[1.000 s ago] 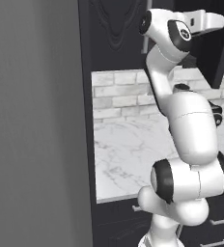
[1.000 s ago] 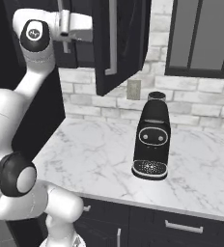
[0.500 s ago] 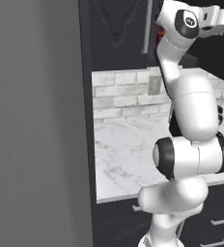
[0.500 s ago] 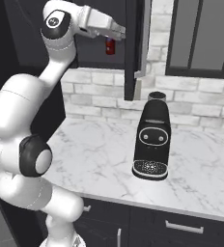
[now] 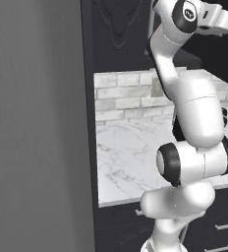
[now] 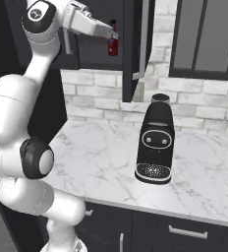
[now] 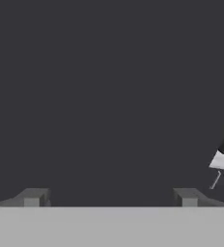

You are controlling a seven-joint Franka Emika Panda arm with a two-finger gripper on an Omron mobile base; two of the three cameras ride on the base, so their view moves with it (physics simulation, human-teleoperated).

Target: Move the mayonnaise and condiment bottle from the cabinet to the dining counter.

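Counting came first: one red bottle [image 6: 113, 45], one coffee machine [image 6: 156, 142], one open cabinet door [image 6: 134, 49], one marble worktop [image 6: 101, 157].

That single red bottle with its dark cap stood upright inside the black cabinet [image 6: 91, 49], near the front edge of its shelf and close to the inner face of the open door. The gripper [image 6: 112, 34] was outside the cabinet, crossing in front of the bottle below its cap in the right base view; whether it touched the bottle could not be told from there. In the hand view the two finger tips [image 7: 33, 197] stood wide apart with nothing between them, facing a plain dark surface.

One black coffee machine sat on the worktop toward its back edge, well below the cabinet. Two drawer handles [image 6: 187, 232] showed under the worktop's front edge in the right base view.

Much stayed hidden. The left base view cut the gripper off at its right edge, and the arm [image 5: 192, 123] covered most of the worktop's right part there. The cabinet's inside was dark, so anything deeper on the shelf could not be made out. A white jar could not be found among the things that could be seen.
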